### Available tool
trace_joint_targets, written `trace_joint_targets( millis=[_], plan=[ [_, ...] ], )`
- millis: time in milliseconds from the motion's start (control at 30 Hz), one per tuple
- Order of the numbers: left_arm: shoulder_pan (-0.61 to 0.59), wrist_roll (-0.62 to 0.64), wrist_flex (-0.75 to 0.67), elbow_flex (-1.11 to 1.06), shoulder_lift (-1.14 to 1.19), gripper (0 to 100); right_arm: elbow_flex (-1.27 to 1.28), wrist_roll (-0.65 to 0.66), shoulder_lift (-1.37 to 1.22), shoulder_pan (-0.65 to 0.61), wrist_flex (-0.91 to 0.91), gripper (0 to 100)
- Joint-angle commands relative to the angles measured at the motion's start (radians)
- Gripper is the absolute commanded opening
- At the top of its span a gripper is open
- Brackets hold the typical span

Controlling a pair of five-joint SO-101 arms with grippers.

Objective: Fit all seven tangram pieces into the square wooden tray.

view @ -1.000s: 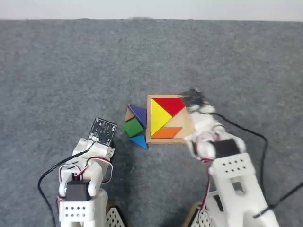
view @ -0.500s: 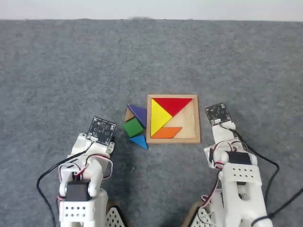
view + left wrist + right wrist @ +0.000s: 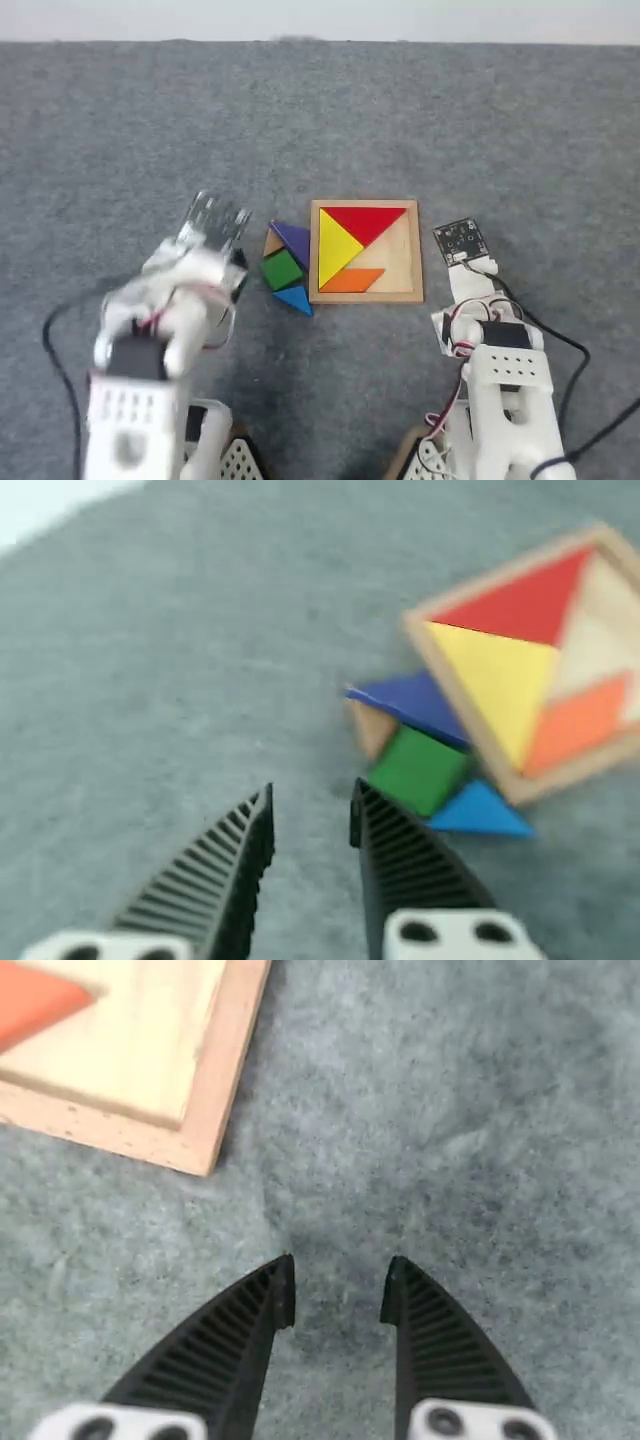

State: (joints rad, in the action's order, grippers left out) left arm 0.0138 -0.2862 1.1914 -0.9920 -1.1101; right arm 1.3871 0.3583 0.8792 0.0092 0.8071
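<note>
Filling tray: it lies mid-table with a red triangle at its far side, a yellow triangle at its left and an orange piece at its near edge. Its right part is bare wood, the same as a second ago.
Loose pieces: a purple piece, a green square, a blue triangle and a tan piece bunch just left of the tray. None has shifted.
Right gripper: it is back from the tray's far right corner, its spot a second ago. It rests on the grey mat just right of the tray, jaws a little apart and empty.
Left gripper: in the last half second it lifts and swings toward the loose bunch, jaws slightly apart with nothing between.
Meaning: three of seven look placed. The work seems to pass to the left arm, which needs a clean pick from a tight cluster.
</note>
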Motion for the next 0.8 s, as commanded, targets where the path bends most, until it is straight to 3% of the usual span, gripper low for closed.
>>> trace_joint_targets(
  millis=[0, 200, 333, 767],
  plan=[
    [0.101, 0.025, -0.021, 0.303, 0.433, 13, -0.006, 0.015, 0.016, 0.008, -0.025, 15.8],
    [0.117, 0.183, -0.155, 0.453, 0.792, 24, 0.003, 0.015, 0.025, 0.007, -0.027, 15.8],
    [0.121, 0.239, -0.207, 0.509, 0.990, 25, 0.003, 0.015, 0.025, 0.007, -0.027, 15.8],
    [0.060, 0.471, -0.137, 0.664, 1.260, 25, 0.005, 0.020, 0.025, 0.007, -0.027, 15.8]
  ],
)
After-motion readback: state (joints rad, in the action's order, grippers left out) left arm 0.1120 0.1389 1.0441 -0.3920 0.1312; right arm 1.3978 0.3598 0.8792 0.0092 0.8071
